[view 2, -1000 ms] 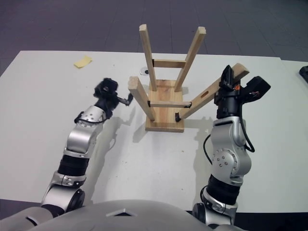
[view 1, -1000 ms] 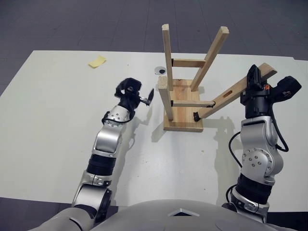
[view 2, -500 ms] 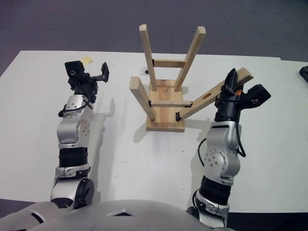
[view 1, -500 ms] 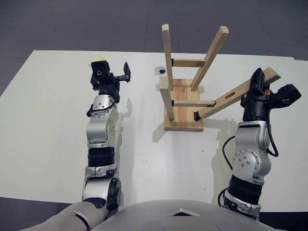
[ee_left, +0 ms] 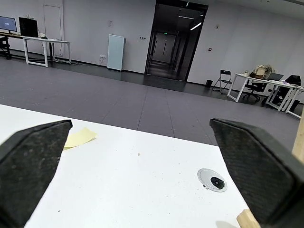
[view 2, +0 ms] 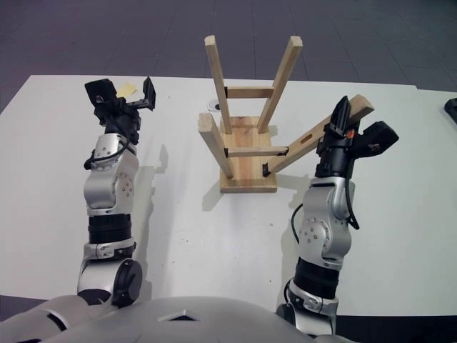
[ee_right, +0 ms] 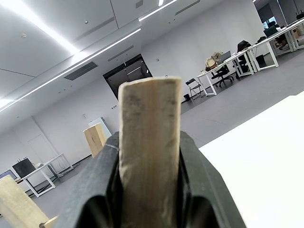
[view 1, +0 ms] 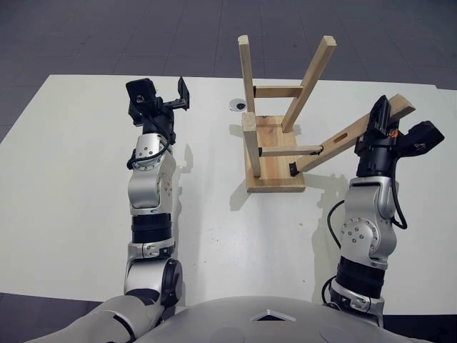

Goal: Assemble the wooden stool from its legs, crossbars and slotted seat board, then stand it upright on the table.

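Left tool (spread wide) has swung away; right tool still pinches the slanted leg.

Right gripper hides a stretch of the slanted leg, its joint at the seat board too small to tell, and the left gripper has both fingers cropped by the picture edges.

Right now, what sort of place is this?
Probably an open office or lab: white desks, office chairs, a monitor, a half-built stool on the worktable.
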Tool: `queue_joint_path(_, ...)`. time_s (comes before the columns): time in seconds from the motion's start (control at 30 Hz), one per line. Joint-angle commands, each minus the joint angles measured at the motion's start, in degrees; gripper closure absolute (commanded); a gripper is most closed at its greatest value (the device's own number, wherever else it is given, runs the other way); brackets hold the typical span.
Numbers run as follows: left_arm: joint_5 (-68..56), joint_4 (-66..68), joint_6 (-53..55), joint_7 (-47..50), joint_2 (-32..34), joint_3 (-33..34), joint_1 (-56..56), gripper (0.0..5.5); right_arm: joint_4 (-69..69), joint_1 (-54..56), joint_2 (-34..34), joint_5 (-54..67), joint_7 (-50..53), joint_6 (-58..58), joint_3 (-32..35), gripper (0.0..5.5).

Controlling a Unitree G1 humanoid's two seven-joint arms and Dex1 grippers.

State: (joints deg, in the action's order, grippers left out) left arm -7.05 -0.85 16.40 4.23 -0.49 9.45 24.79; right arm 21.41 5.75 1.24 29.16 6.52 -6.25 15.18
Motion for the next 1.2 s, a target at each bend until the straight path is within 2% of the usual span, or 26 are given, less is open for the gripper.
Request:
queue_joint_path(0.03, -0.4, 0.0, -0.4, 0.1, -0.3, -0.4, 0.7, 0.10, -0.7, 0.7, -0.8, 0.1, -0.1, -1.1, 0.9, 4.48)
queue_joint_path(0.8, -0.3, -0.4, -3.2, 1.3, -2.8, -0.2, -0.9, 0.10, -1.6, 5.8, -3.8, 4.6, -1.9, -5.6, 2.9, 4.48)
queue_joint_path(1.2, -0.5, -0.4, -2.5, 0.7, -2.0, -0.4, -0.3, 0.10, -5.9, 2.4, -2.7, 0.5, -4.5, -1.3, 2.0, 4.48)
